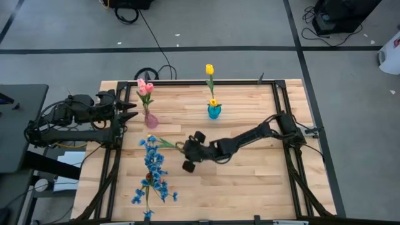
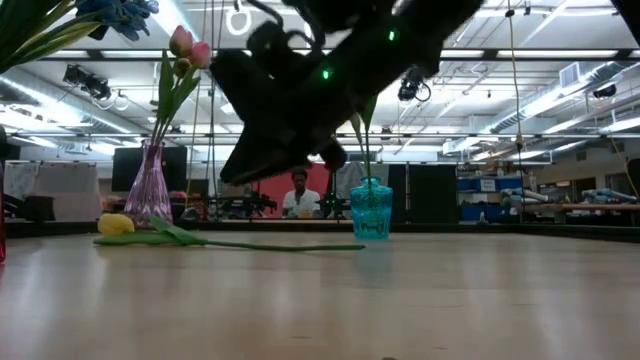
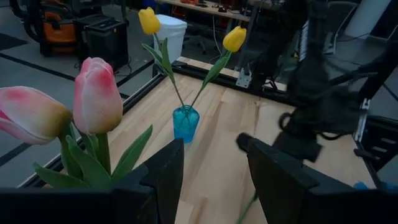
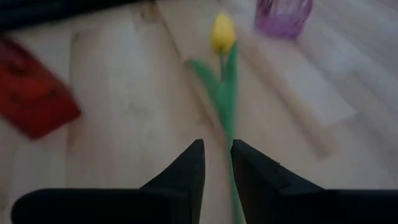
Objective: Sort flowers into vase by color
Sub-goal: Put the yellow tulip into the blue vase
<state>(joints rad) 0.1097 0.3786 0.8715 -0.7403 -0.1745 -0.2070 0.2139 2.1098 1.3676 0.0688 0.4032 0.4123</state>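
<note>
1. In the right wrist view the right gripper (image 4: 216, 163) fills the lower middle of the frame, its two dark fingers a narrow gap apart with the green stem of a loose yellow tulip (image 4: 222, 32) running between them; whether the fingers press the stem cannot be told.
2. In the high view that gripper (image 1: 185, 150) sits left of centre, at the stem end of the same tulip (image 1: 152, 139), which lies flat on the wooden table (image 1: 250, 181) with its yellow head toward the left.
3. In the low view the tulip (image 2: 117, 225) lies along the tabletop at centre left, head just beside the foot of the purple vase (image 2: 149, 190).
4. The purple vase (image 1: 150, 120), upper left of the tabletop, holds three pink tulips (image 1: 145, 87).
5. The blue vase (image 1: 214, 112), upper centre, holds two yellow tulips (image 1: 209, 69).
6. Blue flower sprays (image 1: 153, 172) lie at the lower left of the table.
7. The left gripper (image 1: 133, 107) waits at the table's left edge near the purple vase, fingers apart and holding nothing.
8. A red object (image 4: 34, 96) shows at the left in the right wrist view.
</note>
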